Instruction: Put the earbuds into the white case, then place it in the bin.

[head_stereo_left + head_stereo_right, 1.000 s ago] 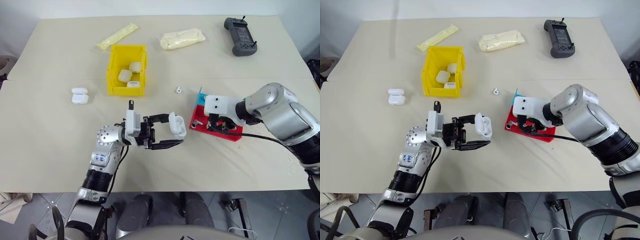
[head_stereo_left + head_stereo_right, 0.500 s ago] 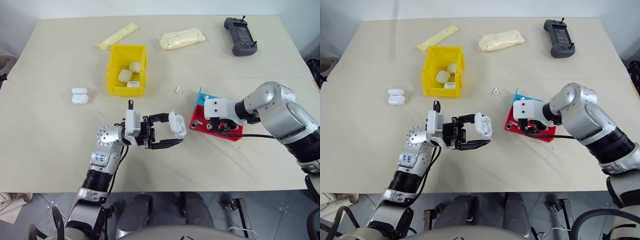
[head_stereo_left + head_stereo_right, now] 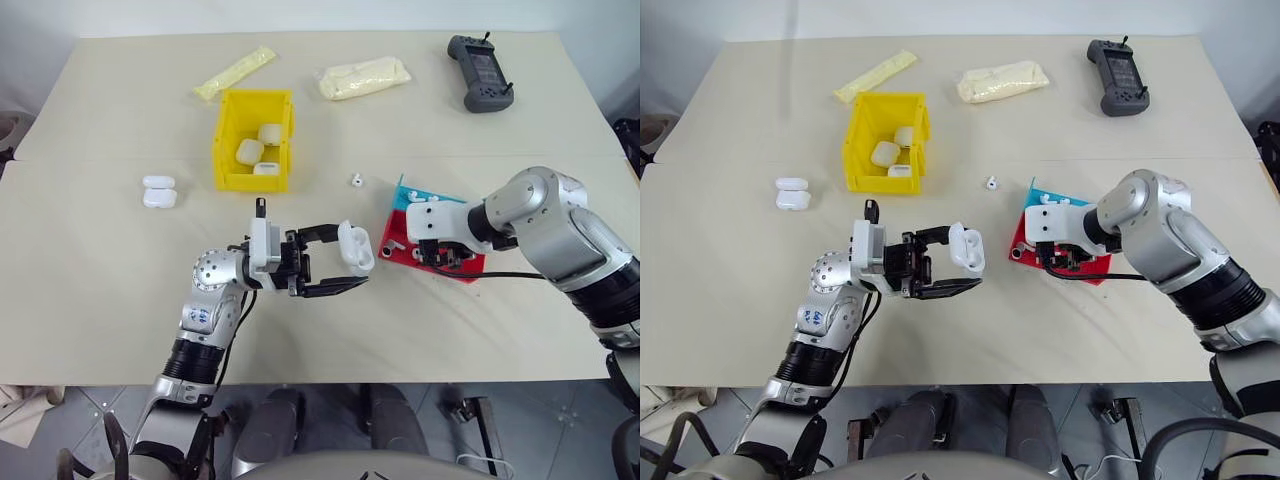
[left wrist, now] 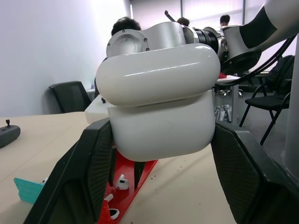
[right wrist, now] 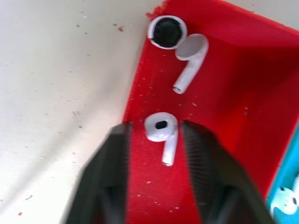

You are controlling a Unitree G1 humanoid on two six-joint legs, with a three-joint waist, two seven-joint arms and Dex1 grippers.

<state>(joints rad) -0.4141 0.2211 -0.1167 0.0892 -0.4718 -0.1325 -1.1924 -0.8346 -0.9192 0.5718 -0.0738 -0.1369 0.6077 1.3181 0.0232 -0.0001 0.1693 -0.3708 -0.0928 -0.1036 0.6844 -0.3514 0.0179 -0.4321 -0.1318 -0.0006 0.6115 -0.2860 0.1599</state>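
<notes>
Two black fingers of the left gripper [image 3: 338, 266] clamp a glossy white rounded earbud case [image 3: 355, 248] above the cream bench [image 3: 100, 290], near the middle of its front half; the case's lid is wide open, though the hinge side is hard to read. Just to the right, the right gripper [image 5: 159, 135] points down into a shallow red plastic tray with a blue end [image 3: 395, 238], its fingers [image 5: 110, 163] standing on either side of a tiny white stemmed earbud [image 5: 162, 130] lying on the red floor. They appear close to it, but I cannot tell whether they pinch it. A second earbud [image 5: 189, 60] lies further along the tray beside a small white ring-shaped piece [image 5: 167, 31]. Beyond the tray a lone small white piece [image 3: 355, 180] sits on the bench. Toward the left edge rests one more white case [image 3: 158, 191]. Further back stands the bright yellow open-top plastic bin [image 3: 229, 165], holding three cases. Near the far edge lie two cream plastic pouches [image 3: 365, 76] and a dark grey handheld controller [image 3: 480, 72].
</notes>
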